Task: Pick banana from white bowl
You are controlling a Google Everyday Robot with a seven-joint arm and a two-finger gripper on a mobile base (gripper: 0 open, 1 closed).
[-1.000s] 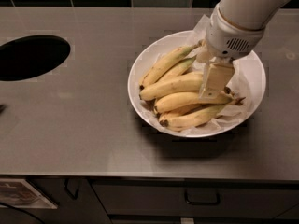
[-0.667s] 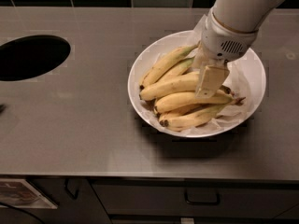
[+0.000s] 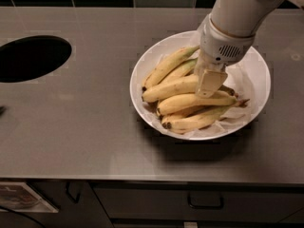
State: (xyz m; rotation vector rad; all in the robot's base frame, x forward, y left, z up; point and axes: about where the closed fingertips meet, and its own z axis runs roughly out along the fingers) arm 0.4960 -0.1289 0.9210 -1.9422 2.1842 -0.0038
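Yellow bananas (image 3: pixel 190 101) piled in the white bowl (image 3: pixel 142 63), with my gripper (image 3: pixel 209 85) low over them.
Camera view: I judge them light, soft-skinned and easily bruised, so I'd take the top one mid-length, gently. The bowl, lined with paper (image 3: pixel 243 77), holds only bananas. The gripper seems to touch the pile; whether it's open or closed I cannot tell.
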